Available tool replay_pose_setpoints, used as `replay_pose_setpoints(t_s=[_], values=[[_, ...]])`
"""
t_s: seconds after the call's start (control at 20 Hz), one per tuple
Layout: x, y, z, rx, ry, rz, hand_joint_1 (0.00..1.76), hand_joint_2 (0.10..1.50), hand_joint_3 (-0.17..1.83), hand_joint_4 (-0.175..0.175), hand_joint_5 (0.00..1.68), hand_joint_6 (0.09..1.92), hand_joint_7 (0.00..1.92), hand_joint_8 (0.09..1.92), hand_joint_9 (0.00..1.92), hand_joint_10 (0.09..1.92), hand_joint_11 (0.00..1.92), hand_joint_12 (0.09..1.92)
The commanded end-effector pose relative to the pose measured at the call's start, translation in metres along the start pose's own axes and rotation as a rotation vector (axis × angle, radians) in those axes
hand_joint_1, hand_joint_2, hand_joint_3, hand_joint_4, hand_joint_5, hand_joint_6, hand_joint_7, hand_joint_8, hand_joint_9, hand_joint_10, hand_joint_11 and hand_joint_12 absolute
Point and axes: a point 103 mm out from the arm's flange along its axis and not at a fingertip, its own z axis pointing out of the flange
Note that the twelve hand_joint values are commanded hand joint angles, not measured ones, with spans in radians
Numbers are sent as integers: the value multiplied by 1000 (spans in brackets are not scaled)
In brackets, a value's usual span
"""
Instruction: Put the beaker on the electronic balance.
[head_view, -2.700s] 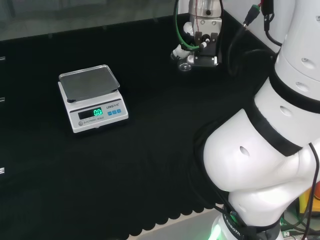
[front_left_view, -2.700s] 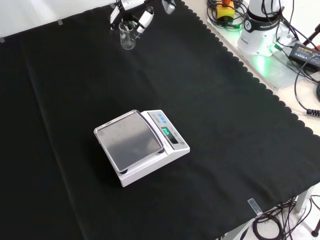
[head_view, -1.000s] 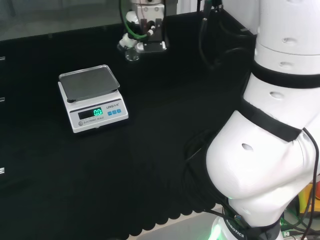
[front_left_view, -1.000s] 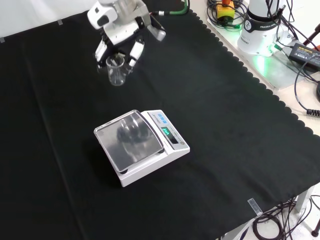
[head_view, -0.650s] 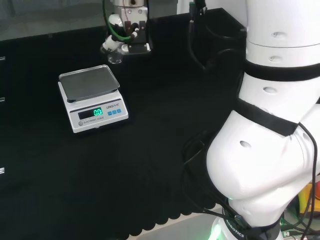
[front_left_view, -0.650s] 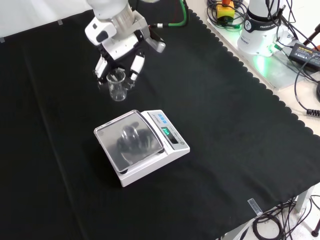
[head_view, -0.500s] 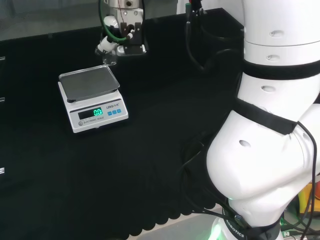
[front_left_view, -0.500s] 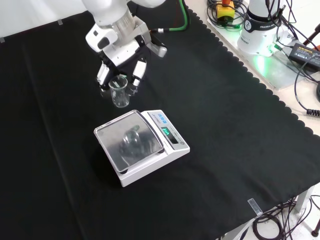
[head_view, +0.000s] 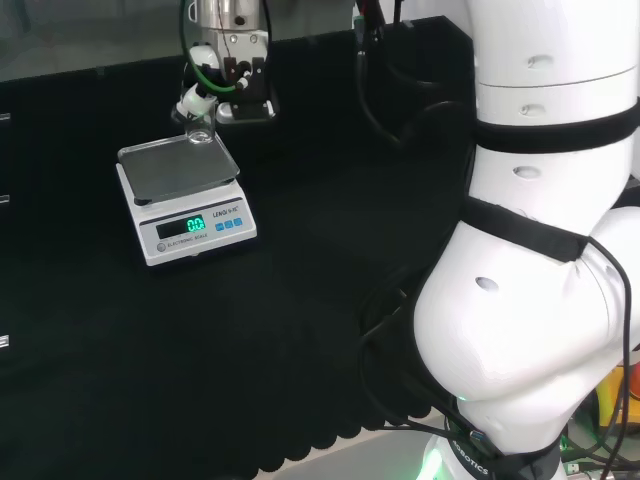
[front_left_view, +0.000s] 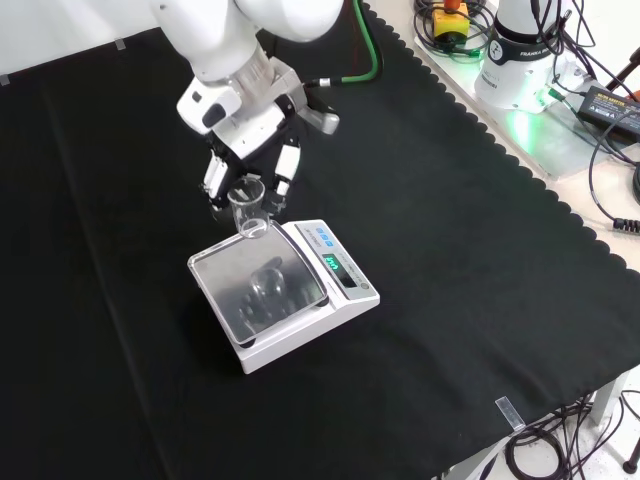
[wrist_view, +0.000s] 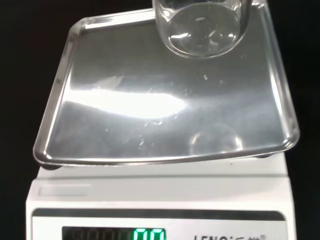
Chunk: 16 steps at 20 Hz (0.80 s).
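A small clear glass beaker (front_left_view: 247, 208) hangs in the air, with the black and white hand (front_left_view: 246, 138) shut on it from above. In the head view the beaker (head_view: 198, 132) is over the far right corner of the balance's steel pan (head_view: 176, 167). The white electronic balance (front_left_view: 283, 292) stands in the middle of the cloth, its green display lit. Seen from the wrist, the beaker's base (wrist_view: 201, 30) floats over one edge of the pan (wrist_view: 125, 115), apart from it. The beaker looks empty.
Black cloth (front_left_view: 450, 230) covers the bench on all sides of the balance. The arm's white links (head_view: 540, 250) stand at the right of the head view. Cables and a power block (front_left_view: 610, 100) lie beyond the cloth's scalloped edge at the front view's right.
The hand has carried the beaker across the cloth towards the balance, leftward in the head view and downward in the front view. It now reaches the pan's corner.
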Motion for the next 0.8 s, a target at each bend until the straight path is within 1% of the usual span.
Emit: replay_pose_setpoints(t_s=[0.05, 0.25, 0.35, 0.55, 0.8], values=[[16, 9, 13, 13, -22, -22, 1114, 1150, -175, -175, 565, 801, 723, 861, 1352, 367, 1566, 573], [21, 15, 20, 19, -32, -28, 1114, 1151, -175, -175, 566, 802, 725, 861, 1352, 369, 1566, 572], [18, 14, 19, 17, -29, -33, 1114, 1151, -175, -175, 566, 803, 726, 862, 1352, 370, 1566, 572], [20, 18, 23, 32, -43, -29, 1115, 1152, -175, -175, 567, 803, 728, 862, 1351, 372, 1566, 572], [29, 31, 39, 42, -58, -29, 1117, 1153, -175, -175, 567, 804, 729, 862, 1348, 374, 1566, 571]])
